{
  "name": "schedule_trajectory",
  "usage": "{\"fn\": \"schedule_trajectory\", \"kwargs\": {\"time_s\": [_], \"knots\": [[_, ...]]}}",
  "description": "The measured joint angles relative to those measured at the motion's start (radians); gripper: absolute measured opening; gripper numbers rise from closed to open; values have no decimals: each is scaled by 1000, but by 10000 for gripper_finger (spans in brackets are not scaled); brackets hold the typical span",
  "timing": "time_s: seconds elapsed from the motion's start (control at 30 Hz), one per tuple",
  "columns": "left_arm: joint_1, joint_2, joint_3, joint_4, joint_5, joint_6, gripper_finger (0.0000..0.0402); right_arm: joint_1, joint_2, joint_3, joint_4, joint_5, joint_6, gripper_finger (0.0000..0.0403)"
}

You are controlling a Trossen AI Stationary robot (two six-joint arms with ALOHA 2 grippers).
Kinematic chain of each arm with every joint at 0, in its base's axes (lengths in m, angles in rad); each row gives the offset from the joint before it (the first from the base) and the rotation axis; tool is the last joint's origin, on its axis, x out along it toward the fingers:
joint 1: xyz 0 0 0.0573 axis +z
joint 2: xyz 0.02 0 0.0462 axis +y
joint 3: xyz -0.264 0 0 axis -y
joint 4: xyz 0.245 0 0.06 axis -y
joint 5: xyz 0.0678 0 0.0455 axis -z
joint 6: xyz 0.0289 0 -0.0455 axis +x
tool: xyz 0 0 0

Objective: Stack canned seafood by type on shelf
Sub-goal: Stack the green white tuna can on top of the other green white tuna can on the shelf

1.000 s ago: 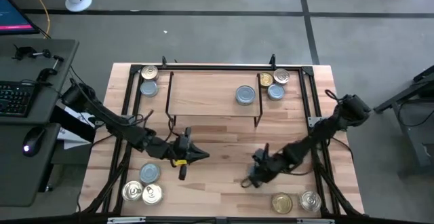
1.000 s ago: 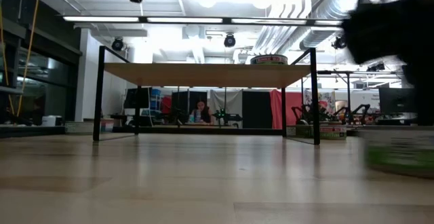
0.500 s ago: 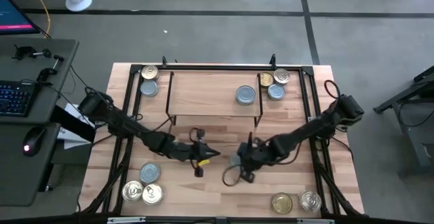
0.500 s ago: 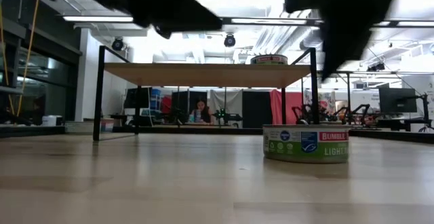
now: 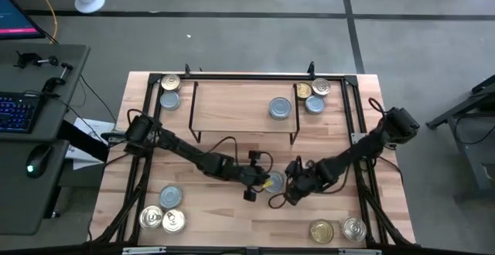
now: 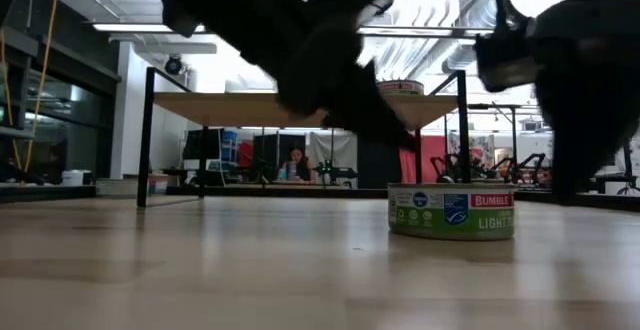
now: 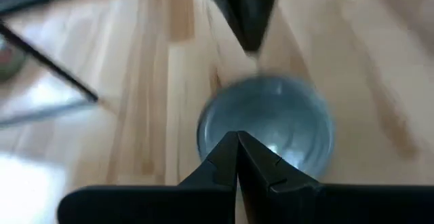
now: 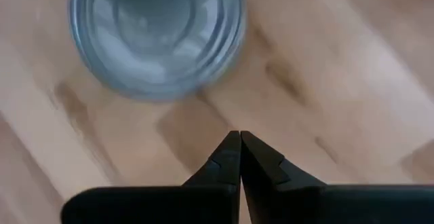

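A silver-topped tin [image 5: 276, 181] with a green label [image 6: 450, 212] stands on its base on the tabletop, near the middle. My left gripper [image 5: 261, 181], shut, hovers slanting down at the tin's left side [image 7: 237, 137]; in the low view its tip [image 6: 400, 140] is just above the tin. My right gripper [image 5: 292, 190], shut, stands right of the tin, clear of it [image 8: 240, 137]. One silver tin [image 5: 280, 107] sits on the shelf [image 5: 232, 104].
Tins stand in groups on the table: far left [image 5: 170, 90], far right [image 5: 313, 94], near left [image 5: 165, 211], near right [image 5: 338, 229]. A black metal frame [image 5: 247, 76] runs round the tabletop. The shelf's wire legs [image 5: 193, 135] stand behind my arms.
My left gripper has swung toward the table's right and sunk, rolling, down to the tin. The tin slid along the table from the right toward the middle, then stayed put. My right gripper came along with it, then drew back a little toward the right.
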Motion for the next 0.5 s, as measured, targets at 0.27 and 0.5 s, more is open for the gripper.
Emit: {"fn": "schedule_trajectory", "kwargs": {"time_s": [0.27, 0.5], "knots": [[13, 10, 4, -108, 75, -3, 0, -88, 8, -17, 52, -8, -146, 0], [12, 11, 3, -91, 97, -80, 0, -101, 12, -17, 56, -32, -206, 0]]}}
